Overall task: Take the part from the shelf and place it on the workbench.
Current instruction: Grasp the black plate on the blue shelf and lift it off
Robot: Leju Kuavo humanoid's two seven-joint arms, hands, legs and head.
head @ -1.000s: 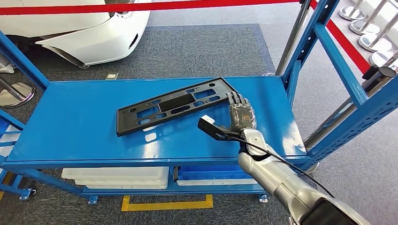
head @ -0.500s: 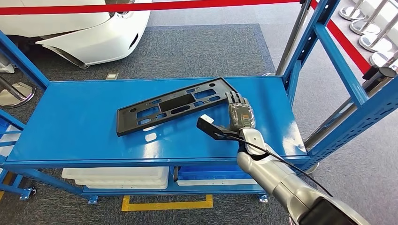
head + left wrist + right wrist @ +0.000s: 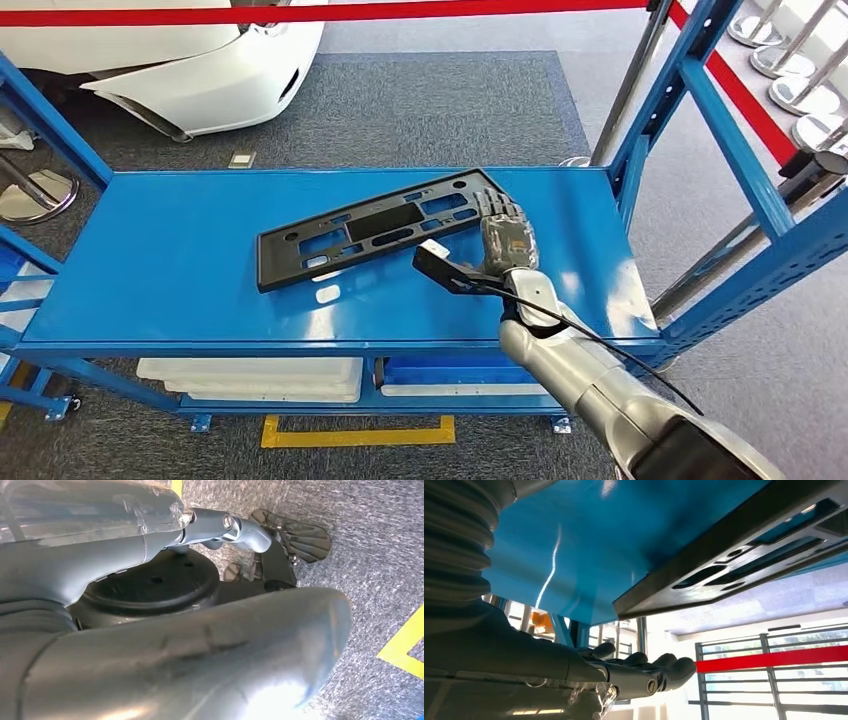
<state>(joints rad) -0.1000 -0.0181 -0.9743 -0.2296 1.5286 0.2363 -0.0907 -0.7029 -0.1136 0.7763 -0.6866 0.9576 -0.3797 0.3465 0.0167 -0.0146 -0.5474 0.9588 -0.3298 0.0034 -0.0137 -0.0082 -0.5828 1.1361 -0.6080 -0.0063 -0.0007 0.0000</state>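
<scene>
Head view: black part lying flat on blue shelf top, angled. Right hand just beside part's right end, fingers stretched out flat, gripping nothing.

Right wrist view: part's corner near straight fingers, small gap between.

Left wrist view: left hand over grey carpet, can't tell finger state.

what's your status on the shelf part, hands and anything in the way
Right hand open beside the part's end, no grip. Left hand hangs over the floor. Black part flat on blue shelf. Nothing blocking.
</scene>
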